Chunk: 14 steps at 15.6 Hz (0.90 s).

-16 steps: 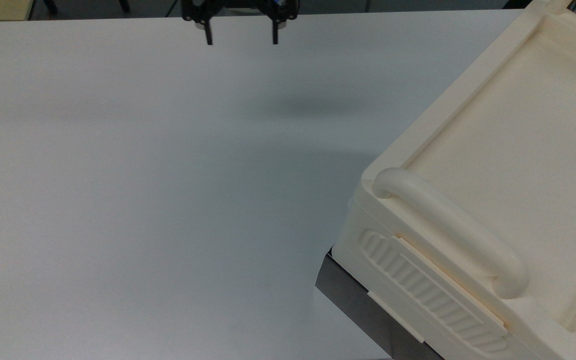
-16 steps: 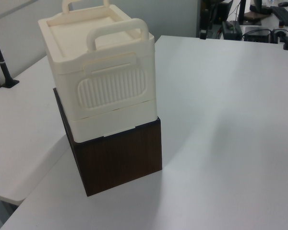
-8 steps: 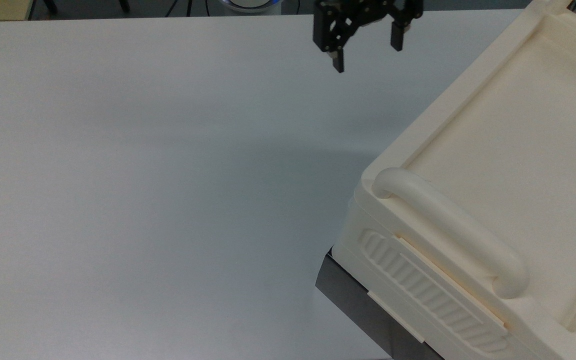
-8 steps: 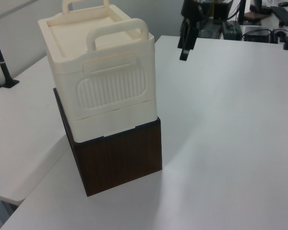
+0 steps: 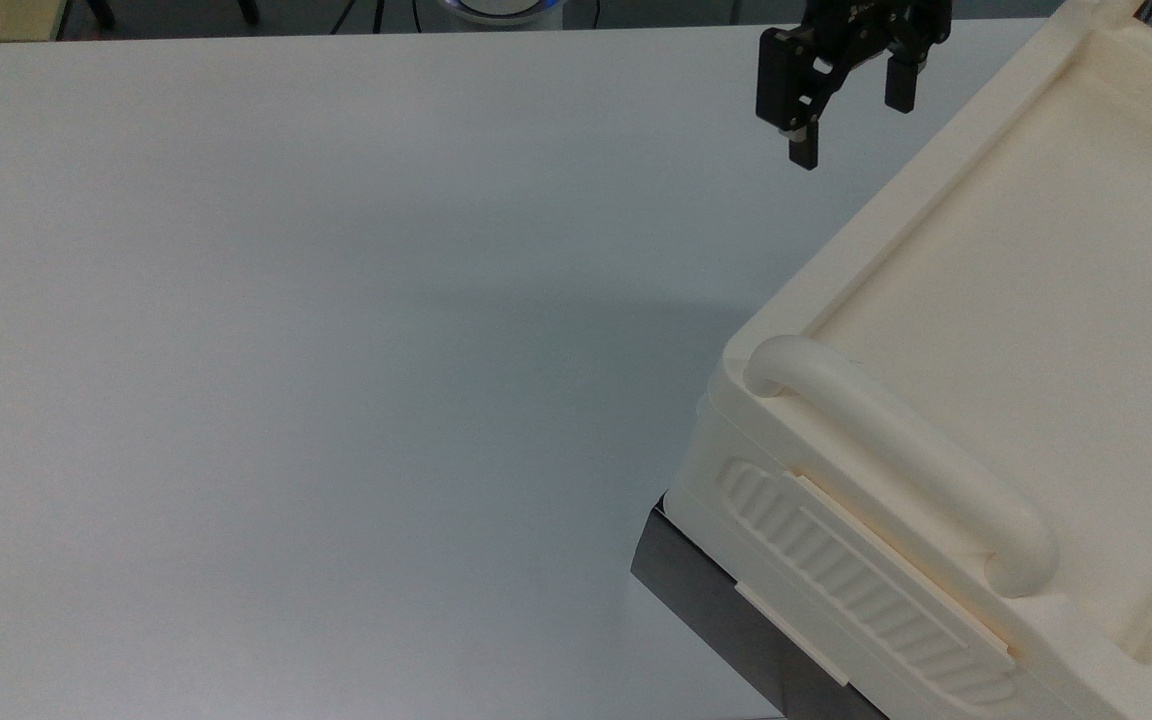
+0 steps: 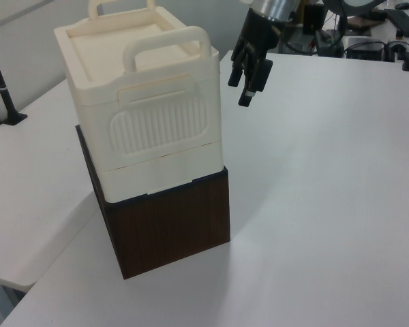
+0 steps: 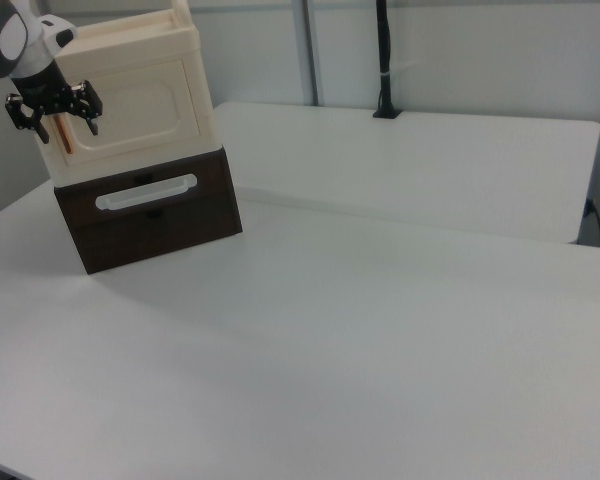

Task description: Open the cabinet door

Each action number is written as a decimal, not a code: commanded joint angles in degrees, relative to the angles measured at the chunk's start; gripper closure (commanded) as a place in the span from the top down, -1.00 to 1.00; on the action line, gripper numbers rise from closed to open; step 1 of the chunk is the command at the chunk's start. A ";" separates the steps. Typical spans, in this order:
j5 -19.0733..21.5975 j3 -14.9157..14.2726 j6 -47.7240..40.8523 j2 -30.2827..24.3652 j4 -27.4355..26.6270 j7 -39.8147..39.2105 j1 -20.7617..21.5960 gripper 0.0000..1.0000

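Hanging above the white counter [image 5: 336,350] with its fingers apart, the tool [image 5: 851,120] sits just off the cream cabinet's [image 6: 146,129] upper edge. In the right view, the cabinet door [image 7: 145,105] faces forward, shut, atop a dark wooden base [image 7: 150,215]; wide bare counter spreads alongside.

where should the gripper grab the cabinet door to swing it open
Probably at the copper-orange strip on the cabinet door, at its end toward the right view's left, coming in from the front of that face. The door is a flat, upright panel with only a raised rim and no visible knob, so that edge looks most graspable. The open gripper hangs near it.
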 commanded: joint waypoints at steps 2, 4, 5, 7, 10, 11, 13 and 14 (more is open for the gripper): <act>2.15 1.71 5.11 2.53 2.79 -2.39 -0.14 0.62; 2.06 1.80 6.88 3.15 2.79 -2.39 0.04 0.33; 2.06 1.89 7.24 3.24 2.79 -2.30 0.04 0.23; 2.15 1.89 7.68 3.15 2.88 -2.48 0.04 0.02; 2.15 2.07 7.68 3.15 2.79 -2.74 0.13 -0.53; 2.24 2.24 7.68 3.06 2.79 -2.74 0.04 -0.54; 2.24 2.33 7.68 3.06 2.79 -2.66 0.04 -0.68; 2.32 2.33 7.50 3.06 2.79 -2.66 0.04 -0.75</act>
